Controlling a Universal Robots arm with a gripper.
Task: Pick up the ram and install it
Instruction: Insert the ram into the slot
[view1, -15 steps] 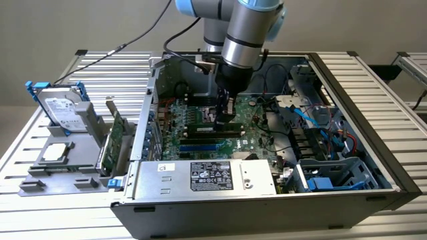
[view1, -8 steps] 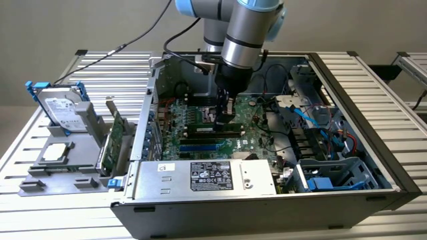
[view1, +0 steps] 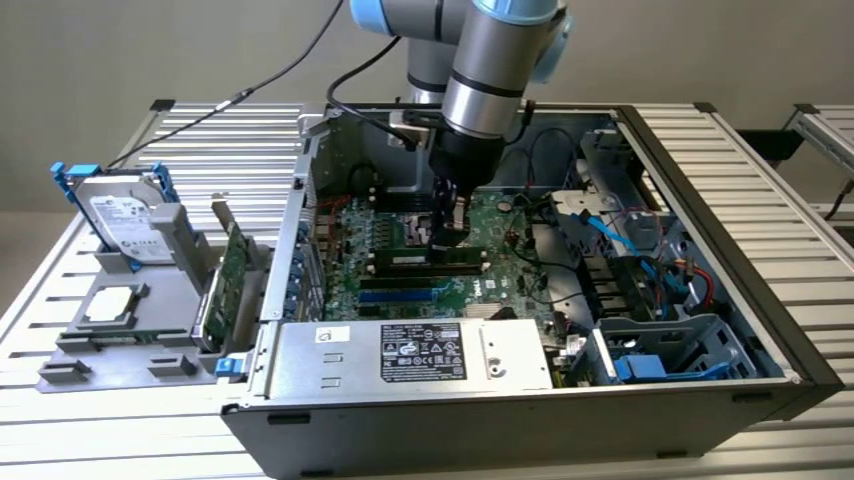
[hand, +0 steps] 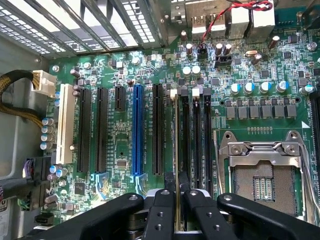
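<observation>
Black fingers (hand: 162, 210) are nearest to the wrist camera, and they pinch the ram (hand: 176, 145) between them, so it is seen from its thin edge. It stands upright over the green board (hand: 120, 165), along the memory slot closest to the blue slot (hand: 137, 130). I cannot tell if it is already pushed fully into that slot. One long black slot (hand: 158, 130) lies between the blue slot and the ram. The other memory slots (hand: 197, 135) come just beside the ram, on its side away from the blue slot. The processor socket (hand: 265, 175) is farther on the same side. A white slot (hand: 64, 125) is on the opposite side of the blue slot, with several black slots between them.

From the exterior view, the arm (view1: 487, 70) reaches down into the open computer case (view1: 467, 440), and its tip is near the blue slot. A silver power box (view1: 414, 355) lies just beside the blue slot, on the side away from the arm's tip. A hard drive (view1: 127, 215) and a green card (view1: 234, 275) stand in a grey holder (view1: 80, 340) on the tabletop (view1: 200, 130). They are outside the case, well apart from the blue slot, toward the exterior view's left.
</observation>
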